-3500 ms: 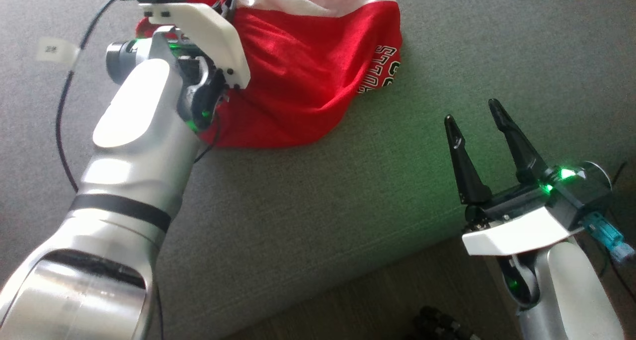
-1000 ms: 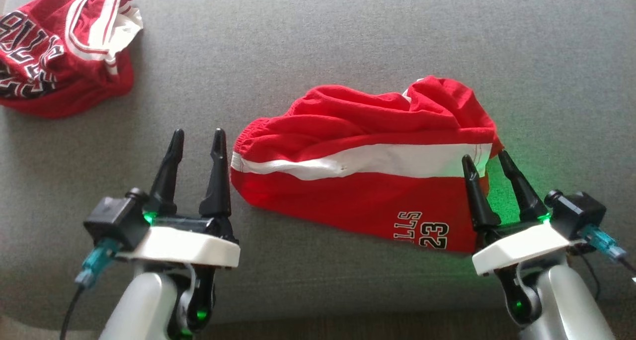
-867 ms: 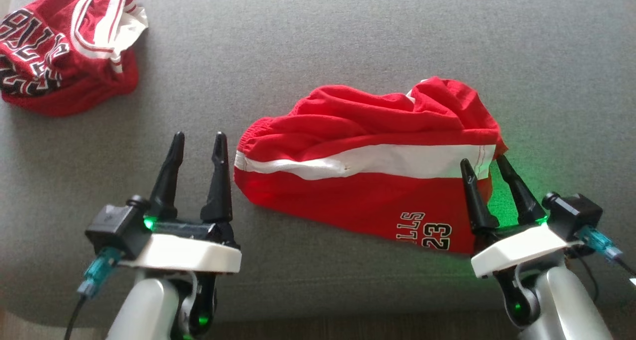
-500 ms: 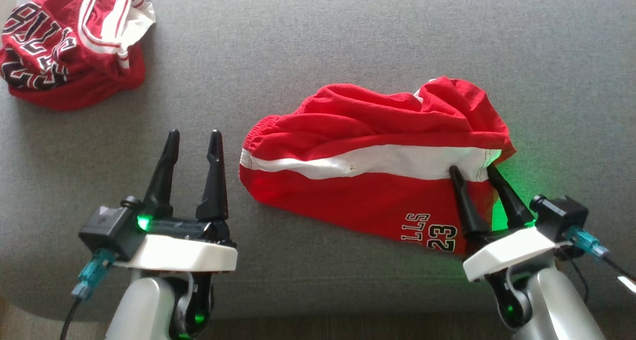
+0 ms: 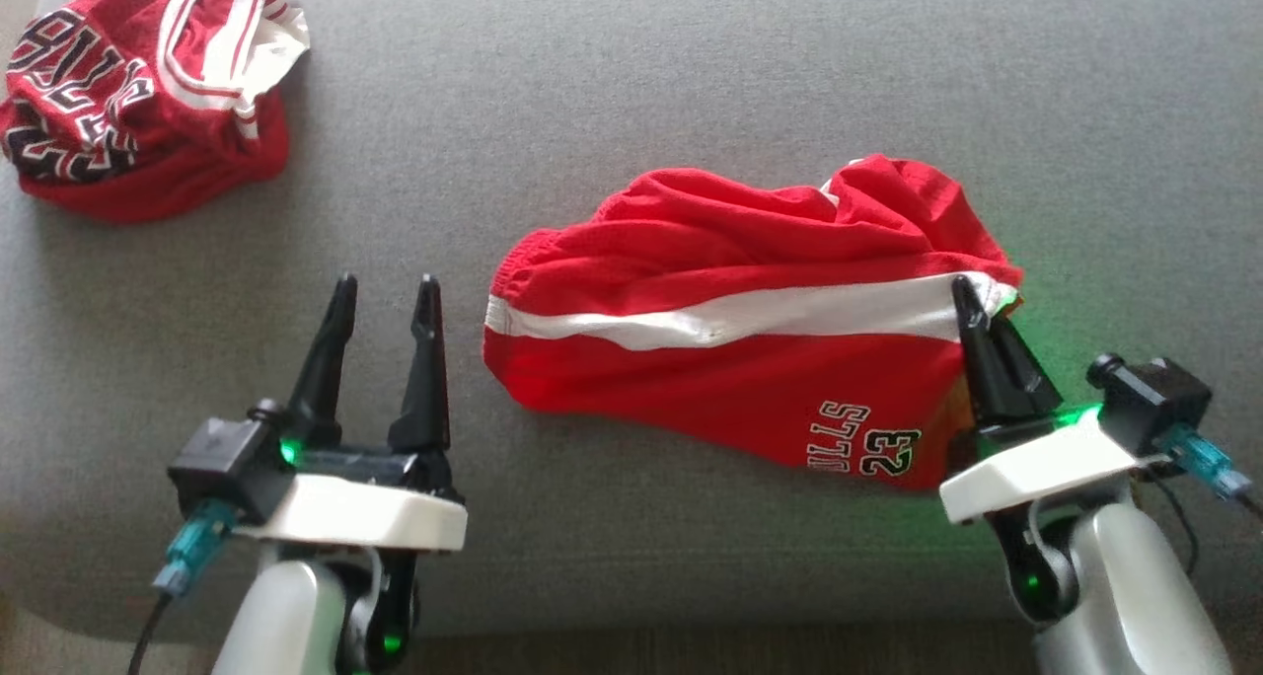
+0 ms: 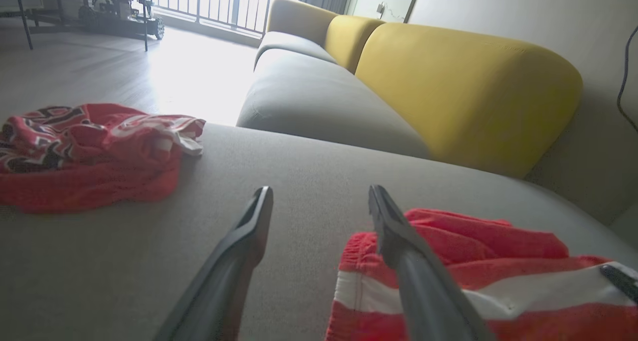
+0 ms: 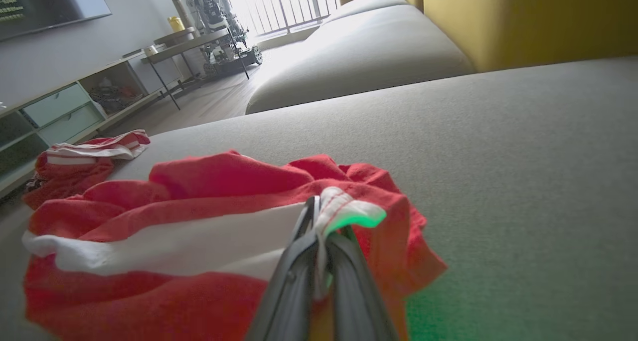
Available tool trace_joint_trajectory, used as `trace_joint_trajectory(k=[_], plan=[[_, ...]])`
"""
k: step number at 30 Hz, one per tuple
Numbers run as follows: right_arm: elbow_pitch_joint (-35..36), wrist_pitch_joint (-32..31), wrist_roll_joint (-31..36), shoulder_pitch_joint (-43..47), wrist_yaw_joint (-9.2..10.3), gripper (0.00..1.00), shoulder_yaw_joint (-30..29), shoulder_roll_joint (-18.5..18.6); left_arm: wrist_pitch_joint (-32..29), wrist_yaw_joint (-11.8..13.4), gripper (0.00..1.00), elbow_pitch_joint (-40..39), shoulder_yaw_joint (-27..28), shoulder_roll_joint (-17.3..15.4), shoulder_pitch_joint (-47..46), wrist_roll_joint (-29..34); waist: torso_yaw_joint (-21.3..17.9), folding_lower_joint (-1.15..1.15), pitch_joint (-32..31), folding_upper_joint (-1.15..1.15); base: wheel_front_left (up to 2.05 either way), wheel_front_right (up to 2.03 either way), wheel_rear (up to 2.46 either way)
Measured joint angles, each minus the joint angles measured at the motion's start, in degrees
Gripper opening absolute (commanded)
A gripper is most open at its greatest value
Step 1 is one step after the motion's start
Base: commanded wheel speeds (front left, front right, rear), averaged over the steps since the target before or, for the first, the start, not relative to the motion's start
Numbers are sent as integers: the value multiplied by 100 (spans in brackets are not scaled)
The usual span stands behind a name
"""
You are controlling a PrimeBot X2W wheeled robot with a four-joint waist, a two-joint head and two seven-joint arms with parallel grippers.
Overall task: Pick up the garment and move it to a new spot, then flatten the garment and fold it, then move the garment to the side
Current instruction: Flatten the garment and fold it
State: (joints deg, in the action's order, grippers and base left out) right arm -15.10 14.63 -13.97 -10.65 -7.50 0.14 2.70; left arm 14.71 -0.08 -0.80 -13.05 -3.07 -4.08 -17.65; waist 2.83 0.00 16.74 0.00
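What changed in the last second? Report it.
The right gripper closed on the white-striped hem of the crumpled red basketball shorts. The left gripper stays open beside their other end; the bunched red jersey and grey fabric sofa seat are unchanged.

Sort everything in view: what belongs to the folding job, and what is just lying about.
In the job:
- red shorts, crumpled on the grey seat
- right pincer, shut on the shorts' white-striped corner
- left pincer, open, near the waistband end

Lying about:
- bunched red jersey, far left on the seat, untouched
- yellow cushions behind
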Motion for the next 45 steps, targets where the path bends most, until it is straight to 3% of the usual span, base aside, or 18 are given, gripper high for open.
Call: trace_joint_trajectory(k=[3, 5, 6, 8, 9, 10, 22, 27, 35, 45], plan=[[64, 0, 85, 137, 0, 0, -52, -1, 0, -203, 100, 280, -34, 0, 53, -138, -61, 0, 12, 0, 0, 0, 0], [104, 0, 121, 243, 0, 26, -88, -1, -3, -336, 100, 457, -97, -15, 48, -282, -97, 0, 34, 0, 0, 0, 0], [127, 0, 147, 272, 0, 27, -114, -1, -43, -389, 100, 522, -116, -30, 32, -322, -110, 0, 53, 0, 0, 0, 0], [176, 0, 198, 291, 0, 19, -158, -1, -143, -505, 100, 646, -149, -120, -21, -328, -127, 0, 103, 0, 0, 0, 0], [193, 0, 222, 288, 0, 3, -167, -1, -198, -528, 100, 700, -186, -199, -75, -330, -134, 0, 130, 0, 0, 0, 0], [202, 0, 248, 283, 0, 0, -169, -1, -277, -572, 100, 764, -214, -279, -153, -354, -140, 0, 153, 0, 0, 0, 0], [207, 0, 478, 168, 0, 0, -69, -2, -973, -701, 100, 1493, -435, -659, -943, -1238, -265, 0, 322, 0, 0, 0, 0], [180, 0, 492, 166, 0, 0, -160, -2, -1213, -704, 100, 1291, -765, -853, -962, -1828, -326, 0, 365, 0, 0, 0, 0], [157, 0, 492, 46, 0, 0, -194, -1, -1270, -704, 100, 846, -849, -1312, -945, -2216, -369, 0, 385, 0, 0, 0, 0], [121, 0, 482, 47, 0, 0, -174, -2, -2112, -704, 100, 631, -1537, -1816, -918, -2753, -470, 0, 326, 0, 0, 0, 0]])
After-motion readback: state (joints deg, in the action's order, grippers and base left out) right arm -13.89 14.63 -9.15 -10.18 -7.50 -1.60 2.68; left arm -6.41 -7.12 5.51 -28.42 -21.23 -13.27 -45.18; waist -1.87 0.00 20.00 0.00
